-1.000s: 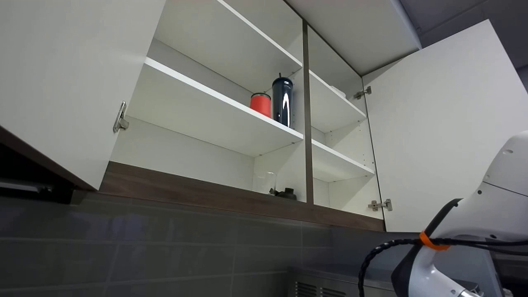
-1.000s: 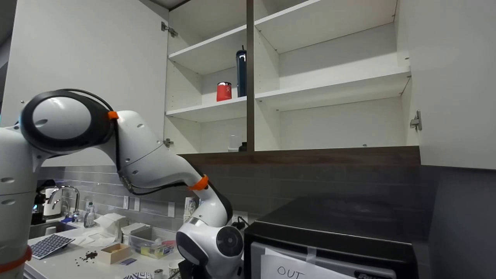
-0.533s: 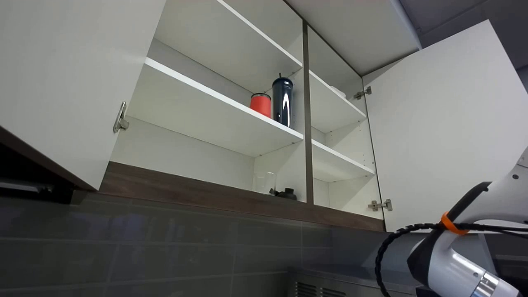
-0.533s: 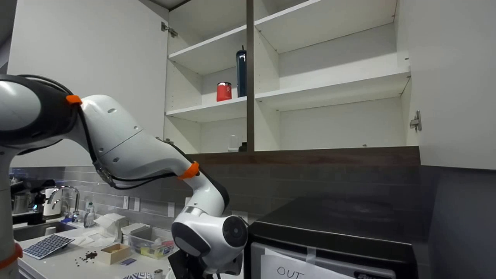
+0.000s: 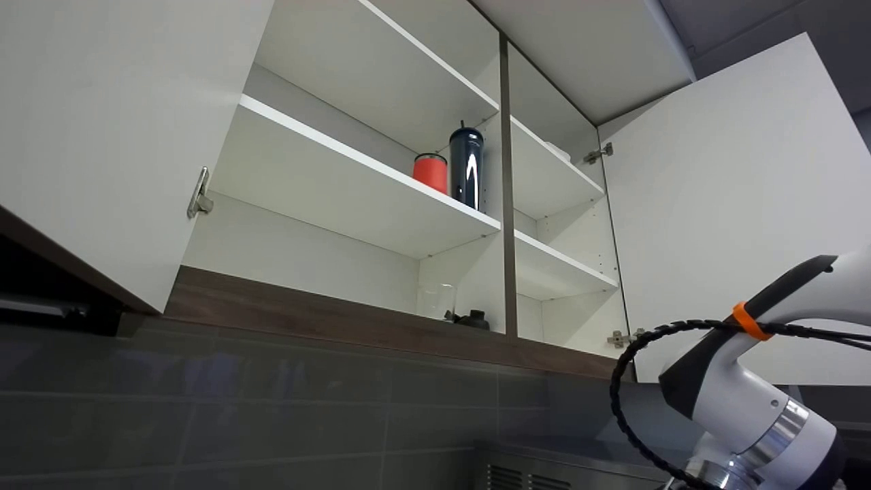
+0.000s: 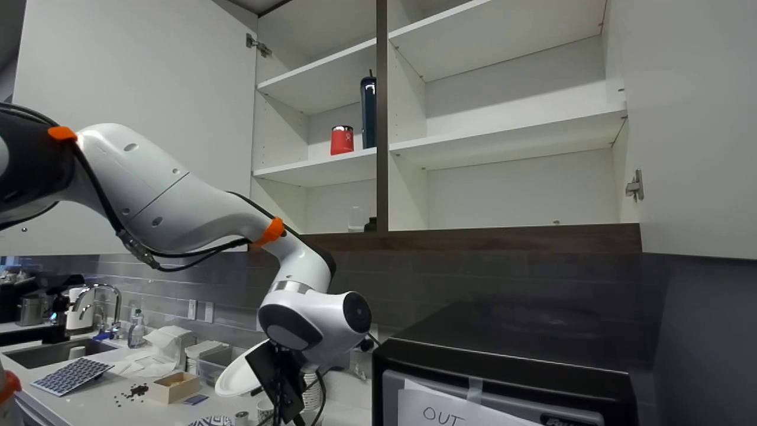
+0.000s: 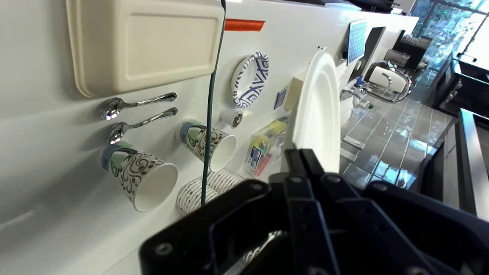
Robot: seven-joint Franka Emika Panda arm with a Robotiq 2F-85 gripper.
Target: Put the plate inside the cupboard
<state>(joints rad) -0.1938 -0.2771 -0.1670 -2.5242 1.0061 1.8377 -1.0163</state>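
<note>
The white plate [image 7: 321,110] is held on edge in the wrist view, its near rim between the fingertips of my gripper [image 7: 301,156], which is shut on it. In an exterior view the plate [image 6: 238,376] is tilted above the counter, left of the black gripper body; the fingertips are hidden there. In the remaining exterior view the plate is out of view. The white cupboard shows in both exterior views, with its brown bottom edge [image 5: 340,327] and central divider [image 6: 382,118]. Its doors are wide open. The gripper and plate are below the cupboard.
A red cup [image 6: 342,140] and dark bottle [image 6: 368,112] stand on a middle shelf beside the divider. A clear container [image 5: 437,301] stands on the cupboard bottom. A black microwave [image 6: 502,337] stands under the cupboard. Paper cups [image 7: 141,175] and a tub [image 7: 145,42] are on the counter.
The arm has drawn back and lifted the wrist. The plate has risen into an exterior view, where only a sliver showed half a second ago. The cupboard and its contents are unchanged.
</note>
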